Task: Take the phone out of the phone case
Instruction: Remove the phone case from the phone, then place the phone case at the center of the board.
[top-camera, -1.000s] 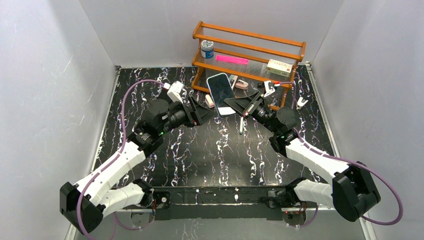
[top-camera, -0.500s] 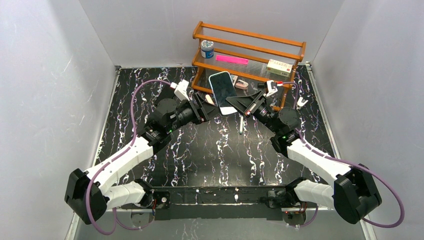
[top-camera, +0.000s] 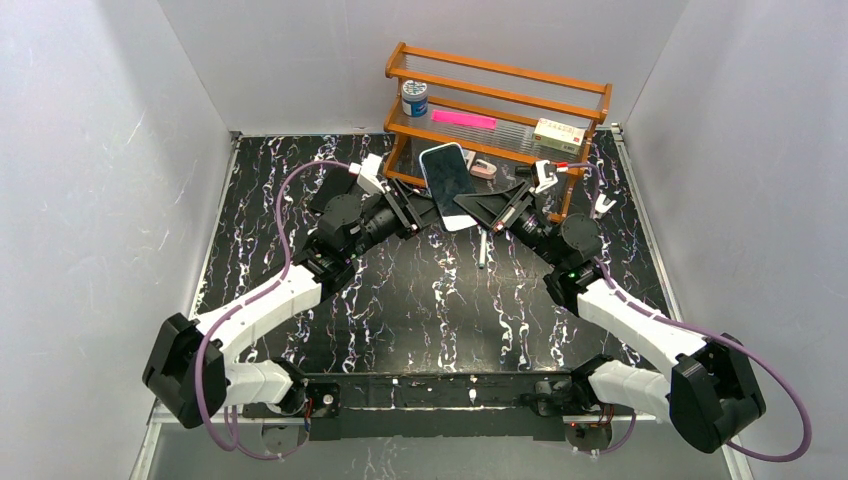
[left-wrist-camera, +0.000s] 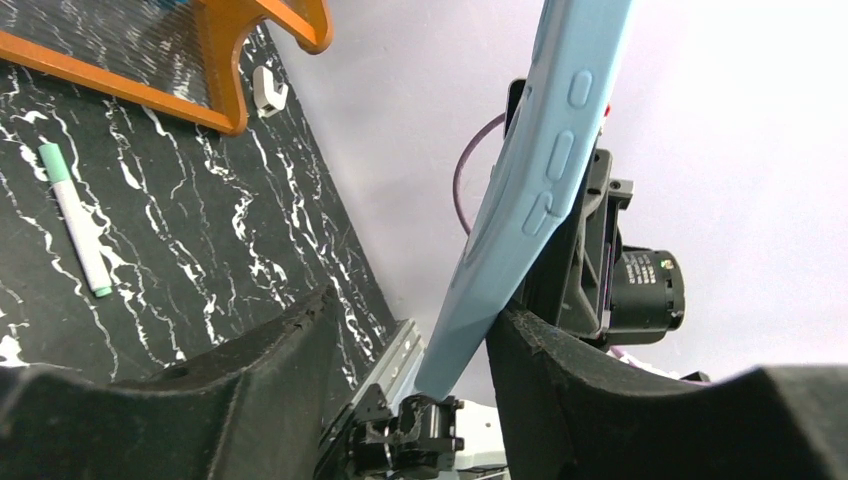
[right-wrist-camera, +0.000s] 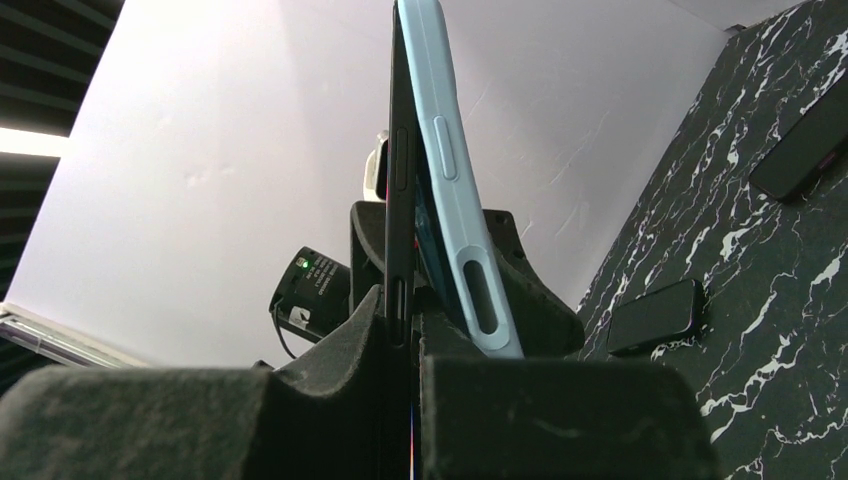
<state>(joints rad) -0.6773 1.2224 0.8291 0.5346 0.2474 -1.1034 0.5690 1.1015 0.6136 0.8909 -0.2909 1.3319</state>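
The phone in its light blue case (top-camera: 447, 185) is held up in the air in front of the rack, screen toward the top camera. My right gripper (top-camera: 482, 208) grips its right side. In the right wrist view the right gripper (right-wrist-camera: 412, 320) is shut on the phone's dark edge (right-wrist-camera: 400, 190), and the blue case (right-wrist-camera: 455, 200) stands peeled away beside it, outside the finger. My left gripper (top-camera: 412, 212) is at the phone's left side. In the left wrist view the left gripper (left-wrist-camera: 415, 320) is open, with the case's edge (left-wrist-camera: 530, 190) between its fingers, lying against the right finger (left-wrist-camera: 570, 380).
A wooden rack (top-camera: 497, 95) stands just behind the phone, holding a can (top-camera: 414, 97), a pink item (top-camera: 463, 119) and a small box (top-camera: 558, 134). A marker pen (top-camera: 482, 250) lies on the black marbled table below the grippers. A white hook (top-camera: 603, 206) lies at the right.
My left arm has reached forward and to the right, bringing its gripper up to the phone's left side. The phone has shifted slightly up toward the rack in my right gripper.
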